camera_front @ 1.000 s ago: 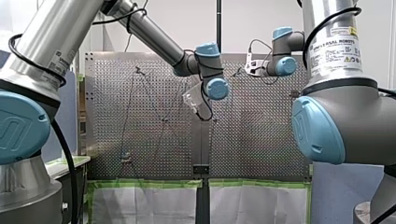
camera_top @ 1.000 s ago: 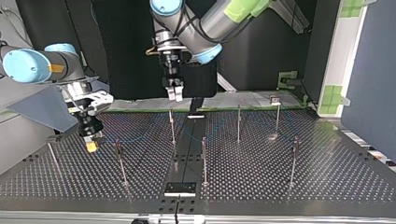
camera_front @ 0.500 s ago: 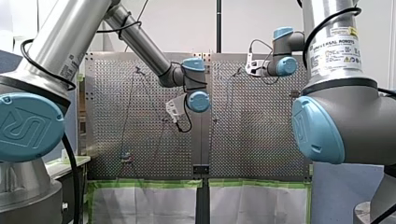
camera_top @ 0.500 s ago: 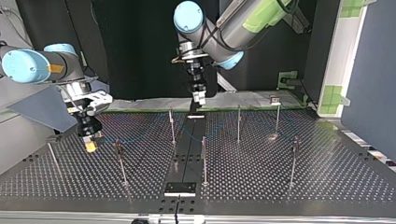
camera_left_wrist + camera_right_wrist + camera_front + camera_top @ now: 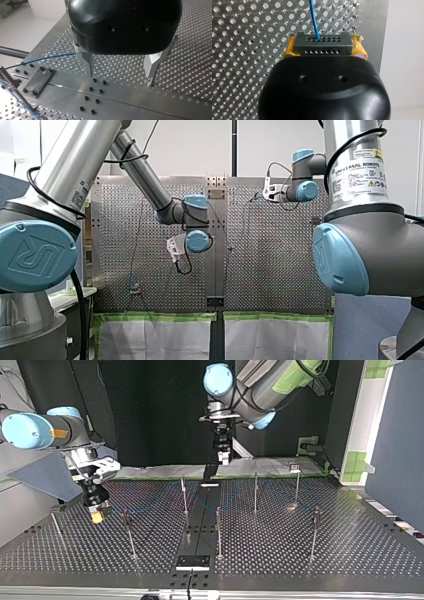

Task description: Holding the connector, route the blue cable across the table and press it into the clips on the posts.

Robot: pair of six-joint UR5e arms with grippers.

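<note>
Where the two arms reach in, a big metal table [image 5: 350,550] full of little holes lies under them. My left arm [image 5: 270,382] comes down in the top view's right half. My right arm [image 5: 35,427] comes in at that view's left. Thin posts [image 5: 218,530] stand upright on the table, well apart from each other.

The left gripper [image 5: 119,73] hangs above the table's back edge in the top view and points down. Its two metal fingers [image 5: 88,65] are wide apart, with nothing between them. The right gripper [image 5: 323,51] is low over the table at the top view's left, near a post. Its yellow pads [image 5: 289,48] are squeezed tight on a small dark connector [image 5: 323,41] with rows of tiny holes.

The thin blue cable [image 5: 314,17] comes out of the connector and runs away over the table. In the left wrist view, more of it shows beside the left gripper, near a dark flat plate [image 5: 37,81].
</note>
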